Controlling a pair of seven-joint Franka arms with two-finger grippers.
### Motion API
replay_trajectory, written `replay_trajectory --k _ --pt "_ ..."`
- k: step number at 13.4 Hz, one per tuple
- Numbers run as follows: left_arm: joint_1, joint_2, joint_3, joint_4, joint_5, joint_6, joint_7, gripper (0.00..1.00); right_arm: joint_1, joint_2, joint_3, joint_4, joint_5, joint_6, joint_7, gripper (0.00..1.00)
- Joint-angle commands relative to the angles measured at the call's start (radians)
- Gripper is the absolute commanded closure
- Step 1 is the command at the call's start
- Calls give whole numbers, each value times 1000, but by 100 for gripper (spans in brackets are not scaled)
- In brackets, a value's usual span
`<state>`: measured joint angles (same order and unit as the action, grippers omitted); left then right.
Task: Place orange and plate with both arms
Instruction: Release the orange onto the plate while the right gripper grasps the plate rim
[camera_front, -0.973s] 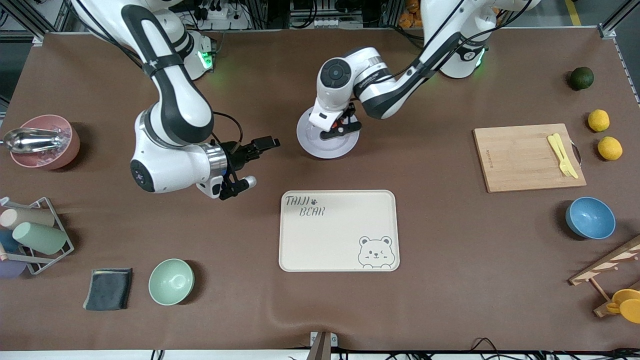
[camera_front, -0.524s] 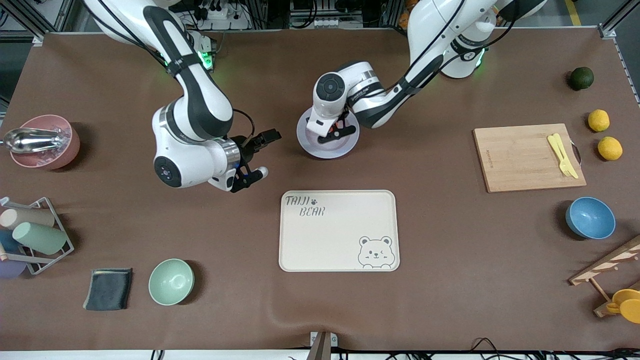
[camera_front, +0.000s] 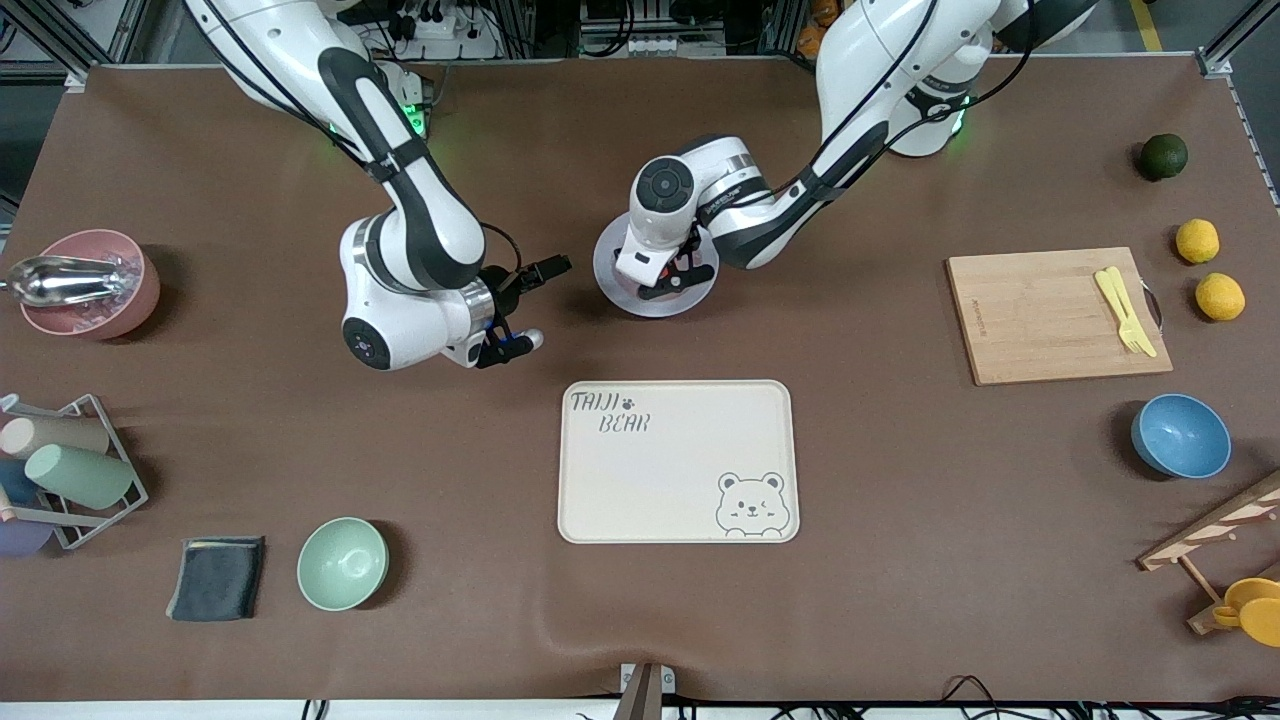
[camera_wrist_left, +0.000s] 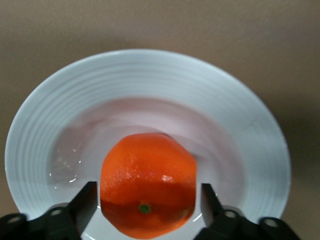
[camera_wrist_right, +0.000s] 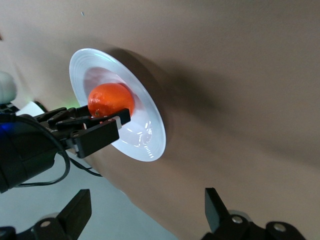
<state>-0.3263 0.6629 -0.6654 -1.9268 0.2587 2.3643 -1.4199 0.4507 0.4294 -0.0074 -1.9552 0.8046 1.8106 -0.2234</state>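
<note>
The orange (camera_wrist_left: 147, 182) lies in the well of the lavender-white plate (camera_wrist_left: 150, 70), which rests flat on the brown table (camera_front: 610, 268). My left gripper (camera_wrist_left: 147, 189) is low over the plate (camera_front: 678, 276). Its fingers stand on either side of the orange with a small gap on each side, so it is open. The front view hides the orange under this hand. The right wrist view shows the orange (camera_wrist_right: 107, 100) on the plate (camera_wrist_right: 150, 142) with the left fingers (camera_wrist_right: 95, 131) around it. My right gripper (camera_front: 540, 305) is open and empty (camera_wrist_right: 146, 197), over bare table beside the plate, toward the right arm's end.
The beige bear tray (camera_front: 680, 400) lies nearer the front camera than the plate. A wooden board (camera_front: 1040, 320) with yellow cutlery, two lemons (camera_front: 1197, 241), a dark green fruit (camera_front: 1163, 156) and a blue bowl (camera_front: 1181, 436) are toward the left arm's end. A green bowl (camera_front: 342, 563), a pink bowl (camera_front: 95, 290) and a cup rack (camera_front: 65, 470) are toward the right arm's end.
My right arm has swung toward the plate, its open gripper now close beside it. My left hand has stayed over the plate, shifting slightly.
</note>
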Motion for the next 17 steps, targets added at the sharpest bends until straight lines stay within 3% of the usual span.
replay_trajectory --k 1,5,8,11,14,16,17 --pt "48 -63 -2 40 33 -16 -13 0 -1 18 -5 -54 39 58 -57 0" --pt "194 -219 -8 127 33 -120 47 0 -44 129 -5 -74 181 55 -232 0" --pt "282 -258 -13 267 31 -262 136 0 -24 184 -5 -74 277 62 -270 0" --pt "337 -288 -11 385 33 -397 189 0 20 186 -5 -87 362 84 -274 0" --pt "423 -367 -3 393 2 -433 407 0 127 190 -5 -90 459 173 -272 0" --pt "405 -445 109 393 -83 -490 557 0 149 203 -5 -90 469 185 -274 0" --pt "376 -497 191 393 -173 -528 617 0 151 203 -5 -88 469 184 -283 33"
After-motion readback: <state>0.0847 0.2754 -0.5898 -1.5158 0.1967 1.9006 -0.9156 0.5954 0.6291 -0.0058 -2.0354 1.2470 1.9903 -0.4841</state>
